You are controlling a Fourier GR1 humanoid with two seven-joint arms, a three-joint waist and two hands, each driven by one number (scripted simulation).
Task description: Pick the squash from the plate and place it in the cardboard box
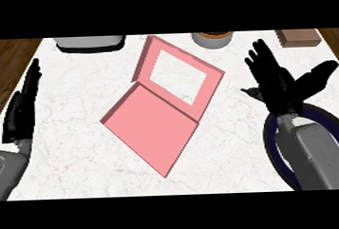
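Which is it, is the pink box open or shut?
Open. The pink box has its lid raised at an angle.

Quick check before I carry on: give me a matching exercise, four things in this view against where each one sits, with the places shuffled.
Things:
1. pink box
2. plate
3. left hand
4. grey appliance

Places:
A. far left corner of the counter
B. near right side
C. middle, flap raised
D. left edge, fingers up, resting

Pairs: 1-C, 2-B, 3-D, 4-A
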